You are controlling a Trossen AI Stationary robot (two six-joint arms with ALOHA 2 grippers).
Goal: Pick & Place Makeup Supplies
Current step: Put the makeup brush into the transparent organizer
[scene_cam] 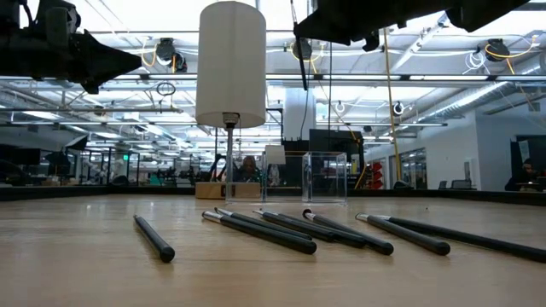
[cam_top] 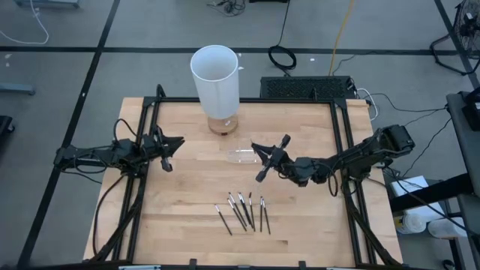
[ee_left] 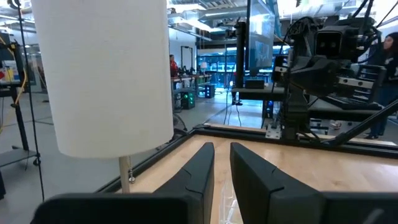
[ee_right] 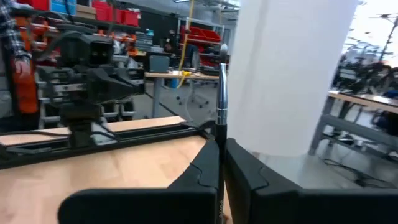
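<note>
Table point(cam_top: 187, 187): seven sticks point(cam_top: 241, 210) lay side by side near the front edge, one point(cam_top: 223, 219) slightly apart to the left. Lamp point(cam_top: 216, 79): white, tall, standing at the back edge. Tray point(cam_top: 241, 156): clear, mid-table, outline faint. Right gripper point(cam_top: 268, 159): raised over the table's middle, beside the tray, fingers pinching an eighth stick point(ee_right: 221, 87) that stood upright between them. Left gripper point(cam_top: 171, 150): raised at the left side, fingers slightly apart, holding nothing.
</note>
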